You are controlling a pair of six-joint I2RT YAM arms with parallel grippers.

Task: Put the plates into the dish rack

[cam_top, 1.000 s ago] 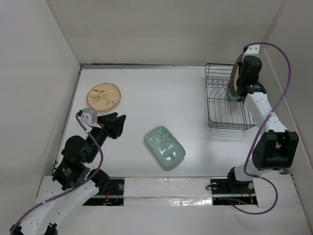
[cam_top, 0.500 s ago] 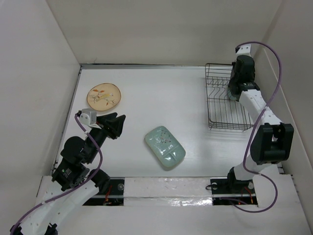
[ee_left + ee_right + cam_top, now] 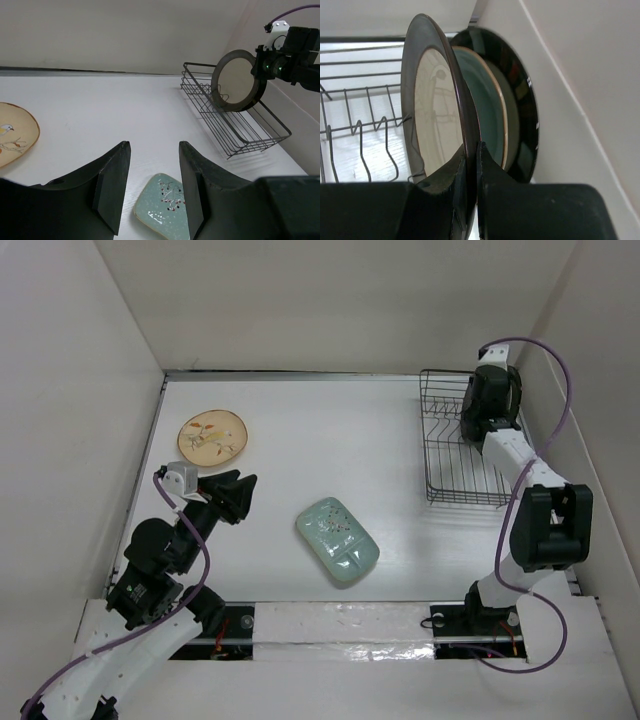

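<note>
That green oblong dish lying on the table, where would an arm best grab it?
Probably by its rim. The green dish lies flat on the table, so only the raised edge offers a pinch: one finger over the lip, one under. The end pointing up-left is closest to the open left gripper, so coming in low from that side looks simplest.

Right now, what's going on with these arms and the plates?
The right gripper is shut on the rim of a cream plate with a dark rim, holding it upright at the dish rack; a teal plate stands just behind it. The left gripper hangs open, holding nothing. The tan leaf plate and the pale-green oblong plate lie flat on the table.
</note>
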